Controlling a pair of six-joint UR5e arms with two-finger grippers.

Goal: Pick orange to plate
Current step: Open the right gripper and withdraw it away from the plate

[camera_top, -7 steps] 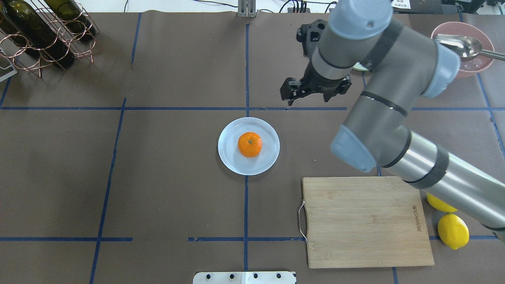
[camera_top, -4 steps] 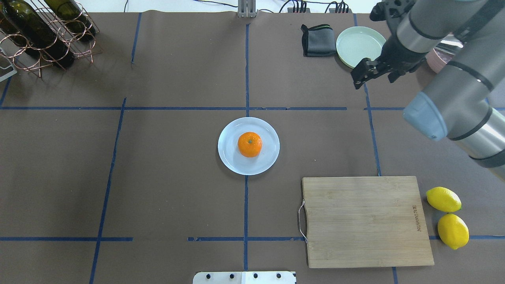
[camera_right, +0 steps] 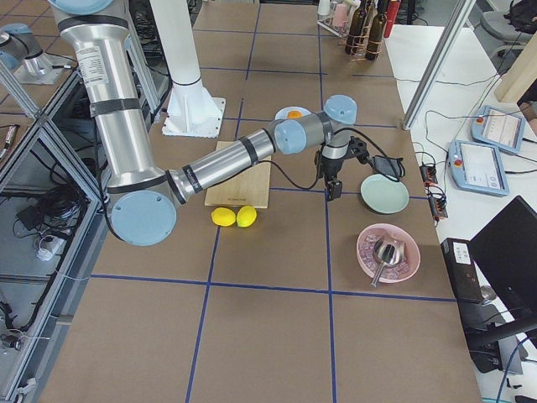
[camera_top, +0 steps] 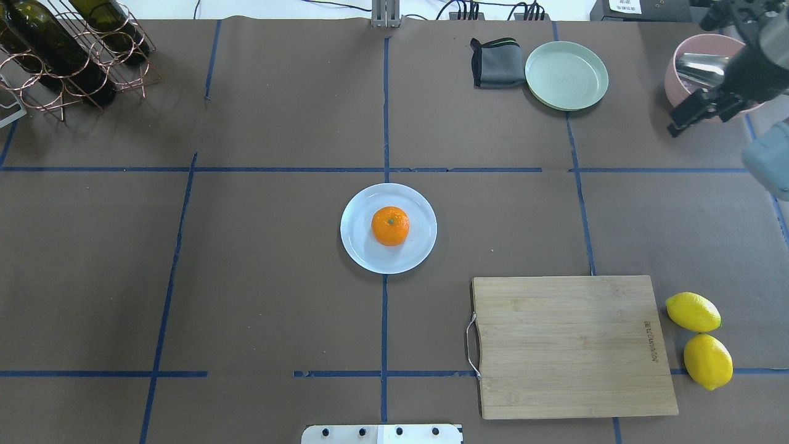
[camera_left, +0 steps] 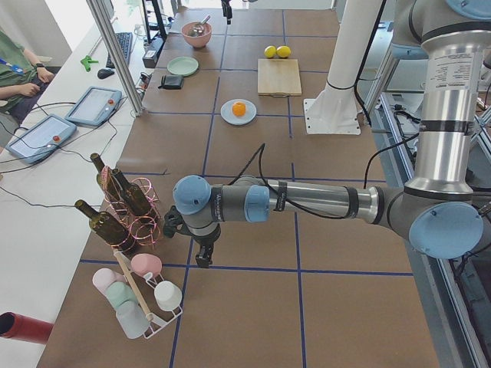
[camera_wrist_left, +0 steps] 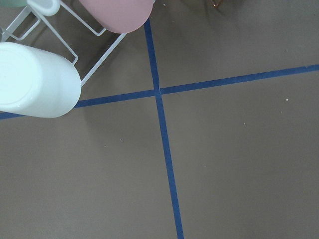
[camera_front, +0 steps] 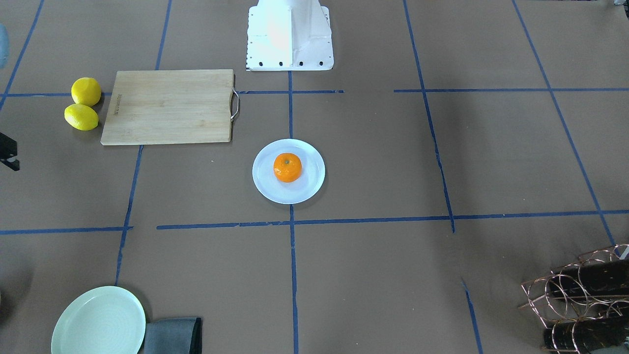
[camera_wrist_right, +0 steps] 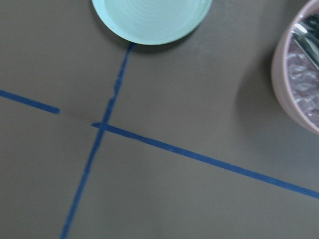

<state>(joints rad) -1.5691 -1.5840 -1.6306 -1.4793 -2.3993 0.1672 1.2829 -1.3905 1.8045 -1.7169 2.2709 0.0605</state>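
Note:
The orange (camera_top: 390, 226) rests in the middle of the pale bluish-white plate (camera_top: 360, 246) at the table's centre, stem dot up; the front-facing view shows the same orange (camera_front: 287, 167) on the plate (camera_front: 268, 184). Nothing touches either one. My right gripper (camera_top: 699, 120) hangs open and empty at the far right of the overhead view, beside the pink bowl (camera_top: 678, 80), far from the plate. My left gripper (camera_left: 201, 257) shows only in the left side view, near the bottle rack, and it is open.
A pale green ridged plate (camera_top: 566, 75) and a folded grey cloth (camera_top: 496, 63) lie at the back right. A wooden cutting board (camera_top: 570, 345) with two lemons (camera_top: 693, 312) beside it lies front right. A wire rack with wine bottles (camera_top: 68, 49) stands back left; cups (camera_wrist_left: 37, 82) hang by my left wrist.
My right arm has swung away to the right, from just behind the plate out to the table's right edge near the pink bowl. The orange and plate have not moved.

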